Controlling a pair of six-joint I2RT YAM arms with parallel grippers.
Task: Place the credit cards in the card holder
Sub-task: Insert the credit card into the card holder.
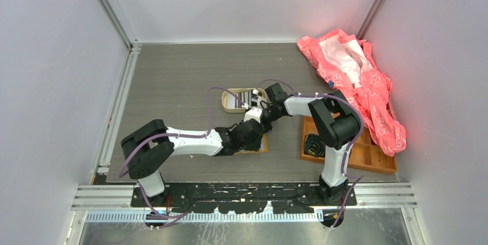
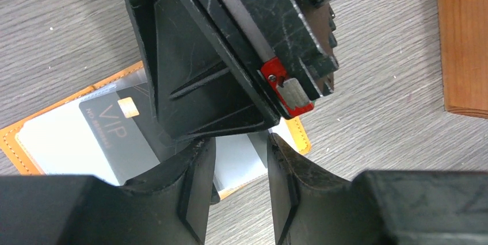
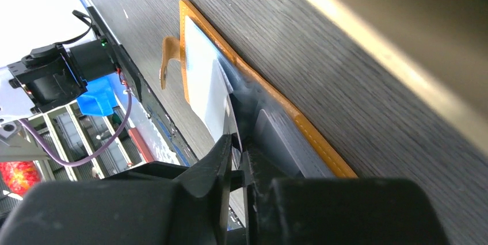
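Left gripper [image 2: 240, 150] jaws stand apart, empty, above the open orange card holder [image 2: 57, 141] lying flat on the table [image 2: 374, 113], a black VIP card [image 2: 115, 133] on its pale lining. Right gripper [image 3: 237, 141] jaws nearly meet there; grip unclear.

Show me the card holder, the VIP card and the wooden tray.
card holder [image 2: 54, 144]: left wrist view, pale inner panel.
VIP card [image 2: 118, 136]: left wrist view, dark face.
wooden tray [image 2: 463, 38]: left wrist view, outer wall.
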